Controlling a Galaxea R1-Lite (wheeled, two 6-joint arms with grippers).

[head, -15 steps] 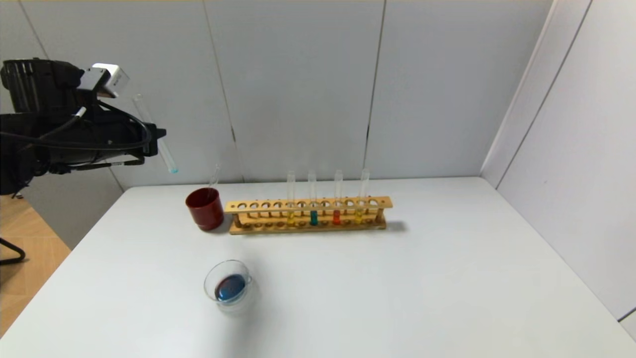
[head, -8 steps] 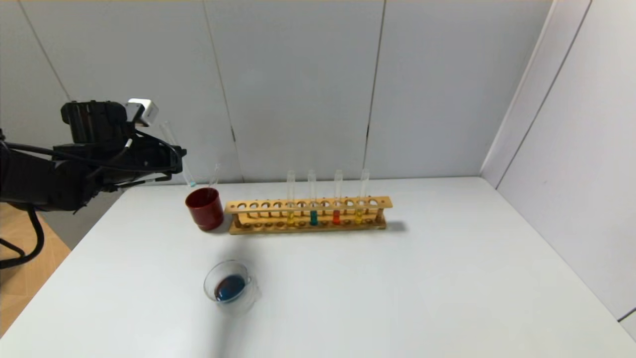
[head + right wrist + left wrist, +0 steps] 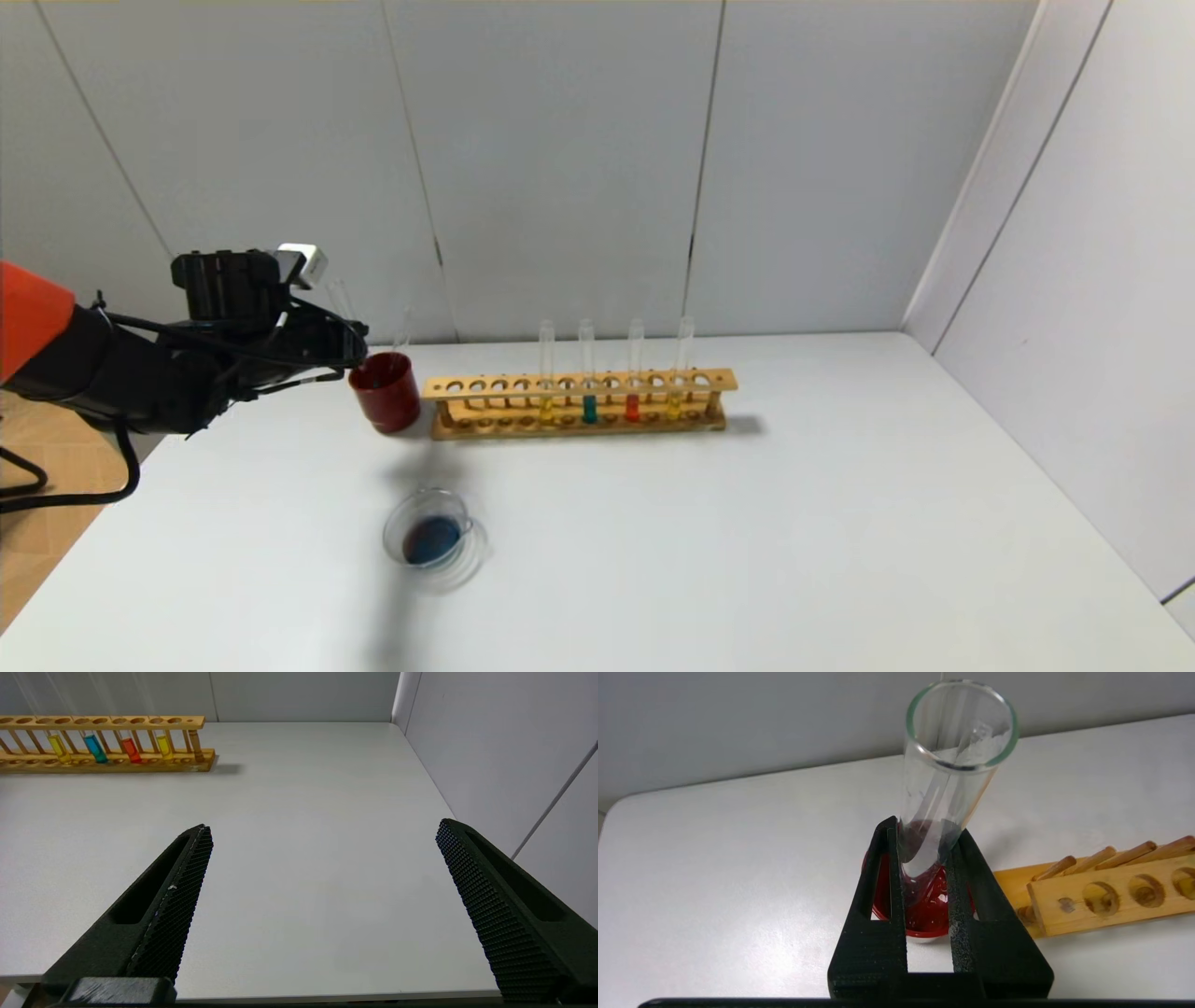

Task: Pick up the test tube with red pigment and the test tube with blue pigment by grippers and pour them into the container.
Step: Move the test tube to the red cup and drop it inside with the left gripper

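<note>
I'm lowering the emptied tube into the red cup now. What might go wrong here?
1. The tube held by the left gripper is tilted; its bottom may catch the red cup's rim and tip it.
2. Another tube already leans in that cup; glass could knock glass.
3. The rack stands right beside the cup.

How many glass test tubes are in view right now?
6: four clear glass test tubes upright in the wooden rack, holding yellow, teal, orange-red and yellow liquid; one in the dark red cup; one in the left tool.

You face a white table [image 3: 794,523] boxed by grey panelled walls [image 3: 560,159] far and right; wooden floor [image 3: 47,485] shows left.
</note>
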